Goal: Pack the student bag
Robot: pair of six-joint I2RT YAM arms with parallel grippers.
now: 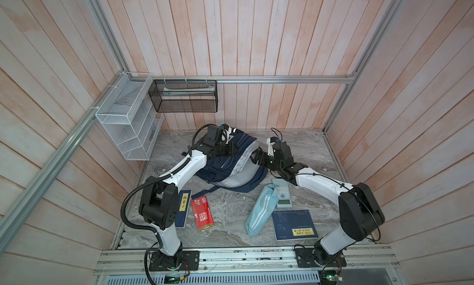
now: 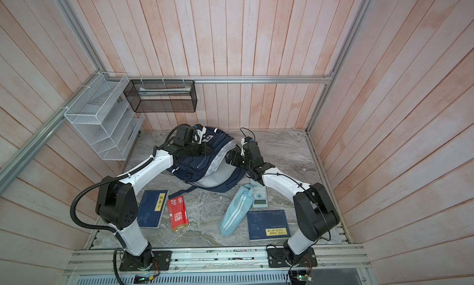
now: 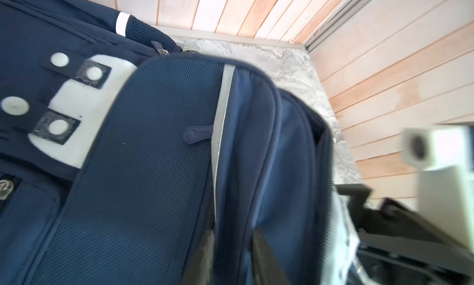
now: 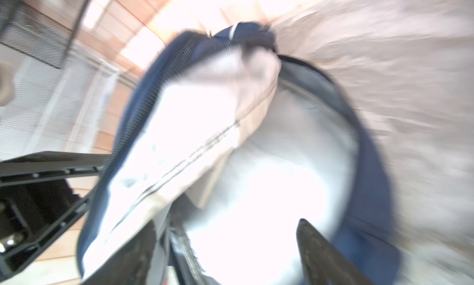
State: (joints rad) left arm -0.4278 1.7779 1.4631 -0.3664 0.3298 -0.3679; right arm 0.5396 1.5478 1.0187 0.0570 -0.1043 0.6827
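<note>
student bag [image 1: 222, 168] lay unzipped, left gripper [image 3: 232, 233] jaws slightly parted astride a navy fold [image 3: 239, 168], right gripper [image 4: 228, 223] jaws spread wide, released, beside its pale lining [image 4: 269, 183]

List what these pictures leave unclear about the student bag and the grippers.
- student bag inside: glare and blur, right wrist view.
- left gripper hold: frame edge cuts it off, left wrist view.
- blue book cover: left arm overlaps it, in a top view.
</note>
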